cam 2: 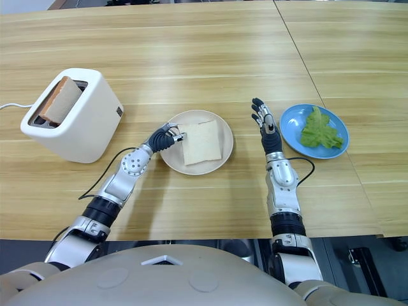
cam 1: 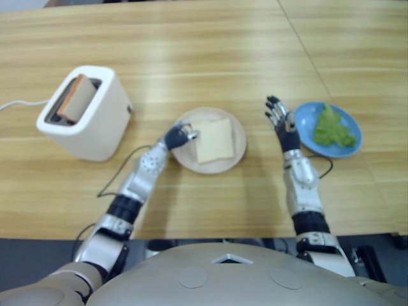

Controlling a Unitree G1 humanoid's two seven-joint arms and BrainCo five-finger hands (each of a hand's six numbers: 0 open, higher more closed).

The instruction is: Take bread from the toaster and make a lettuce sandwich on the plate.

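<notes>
A slice of bread (cam 2: 204,143) is seen lying flat on the beige plate (cam 2: 217,164), just above the centre of the frame. Its left edge is pinched by the left hand (cam 2: 163,138), whose fingers are curled together over the plate's left rim. The plate is set on the wooden desk (cam 2: 191,57).

At the upper left of the frame a white toaster (cam 2: 80,124) is placed, well apart from the plate. A second slice (cam 2: 58,101) is held upright in its slot, with the top sticking out. A white cord (cam 2: 7,106) is led from the toaster to the left edge of the frame.

To the right of the beige plate the right hand (cam 2: 262,122) is raised with its fingers spread apart and nothing held in it. It is found between the two plates, near the blue plate (cam 2: 291,125). On that blue plate, at the right of the frame, a leaf of lettuce (cam 2: 319,129) is laid.
</notes>
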